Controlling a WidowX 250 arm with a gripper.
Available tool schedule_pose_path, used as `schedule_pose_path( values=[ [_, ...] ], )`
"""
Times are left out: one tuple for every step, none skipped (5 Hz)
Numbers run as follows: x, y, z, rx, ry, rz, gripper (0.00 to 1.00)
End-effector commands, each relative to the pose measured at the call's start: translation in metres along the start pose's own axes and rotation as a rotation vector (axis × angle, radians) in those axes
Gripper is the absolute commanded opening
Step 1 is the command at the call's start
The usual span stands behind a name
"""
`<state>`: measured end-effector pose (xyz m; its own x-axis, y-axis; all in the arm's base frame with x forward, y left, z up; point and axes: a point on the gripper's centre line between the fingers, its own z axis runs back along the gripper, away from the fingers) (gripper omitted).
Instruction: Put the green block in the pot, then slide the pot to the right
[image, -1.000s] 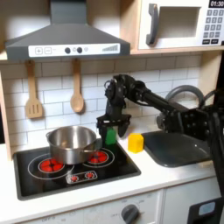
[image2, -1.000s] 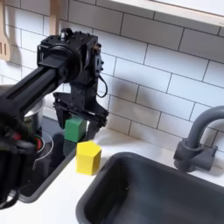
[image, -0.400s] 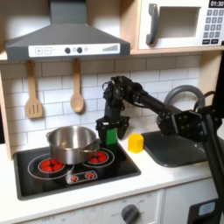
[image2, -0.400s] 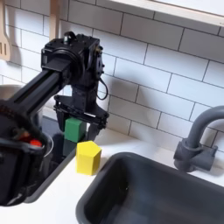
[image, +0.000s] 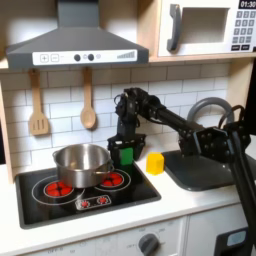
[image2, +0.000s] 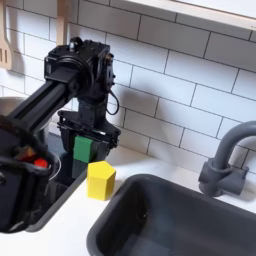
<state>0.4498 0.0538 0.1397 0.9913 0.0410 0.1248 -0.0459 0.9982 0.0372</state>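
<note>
First exterior view: toy kitchen counter with black stove (image: 70, 195) at the first exterior view's left, dark sink (image: 205, 170) at the first exterior view's right. Pot (image: 82, 164): shiny silver, round, standing on the stove over the red burner rings (image: 110, 181). Green block (image: 125, 153): at the stove's back corner, just beside the pot on the first exterior view's right, not in the pot. Gripper (image: 124, 151): lowered over the green block, fingers either side of it; whether they press it cannot be told. Yellow block (image: 155, 162): on the counter between stove and sink, apart from the green block. Two wooden utensils (image: 38, 108) hang on the tiled wall.

Second exterior view: gripper (image2: 84, 148) straddles the green block (image2: 84, 149); yellow block (image2: 101, 180) just in front; grey tap (image2: 222, 160) behind the sink (image2: 170, 225).
</note>
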Motion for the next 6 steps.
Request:
schedule_pose_path(
  values=[
    [-0.0029, -0.0004, -0.0004, -0.009, 0.013, 0.004, 1.00],
    [-0.0035, -0.0015, -0.0007, -0.016, 0.010, 0.007, 0.00],
    [-0.0043, -0.0021, -0.0018, -0.022, 0.006, 0.004, 0.00],
    [-0.0066, 0.0023, -0.0013, -0.026, -0.002, 0.003, 0.00],
    [-0.0079, 0.0029, 0.0039, -0.033, -0.026, -0.008, 0.00],
    [-0.0082, 0.0017, 0.0061, -0.040, -0.034, -0.020, 0.00]
  ],
)
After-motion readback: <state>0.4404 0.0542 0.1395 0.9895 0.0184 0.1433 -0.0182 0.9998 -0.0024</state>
